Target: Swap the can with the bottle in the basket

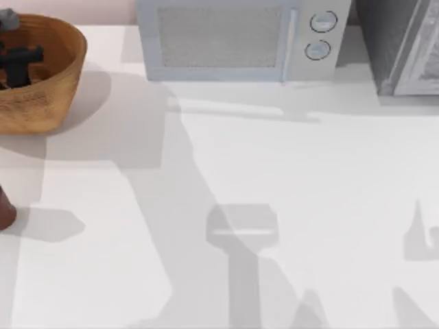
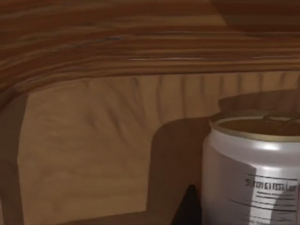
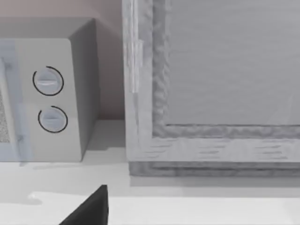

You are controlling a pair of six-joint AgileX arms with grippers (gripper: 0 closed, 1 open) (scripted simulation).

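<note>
Your left gripper's [image 1: 17, 65] jaws cannot be read as apart or together: from above you see only a dark shape inside the basket [image 1: 58, 75], at the table's far left corner, cut off by the picture's edge. In the left wrist view one dark fingertip [image 2: 187, 208] pokes up just beside the can [image 2: 253, 168], but whether it touches the can is unclear.

The basket is tan woven wicker with ribbed walls, and part of it runs out of the top view. From the left wrist camera its inner wall [image 2: 89, 145] sits close behind the can, with the darker banded rim above.

The can stands upright inside the basket. Its body is pale silver-white with small dark print, its top rim dull gold. The frame cuts it off, so you see only part of it.

The bottle [image 1: 5, 209] stands on the table at the left edge, nearer you than the basket and well apart from it. Only a sliver of dark reddish-brown side shows; it is probably upright.

Moving right, a pale microwave [image 1: 240, 38] sits against the back wall, with a grey cabinet [image 1: 405, 44] beside it.

Your right gripper's jaws cannot be judged either; a single dark finger [image 3: 91, 208] shows in the right wrist view, above the white table [image 3: 211, 211], facing the microwave's two dials [image 3: 49, 101] and the cabinet.
</note>
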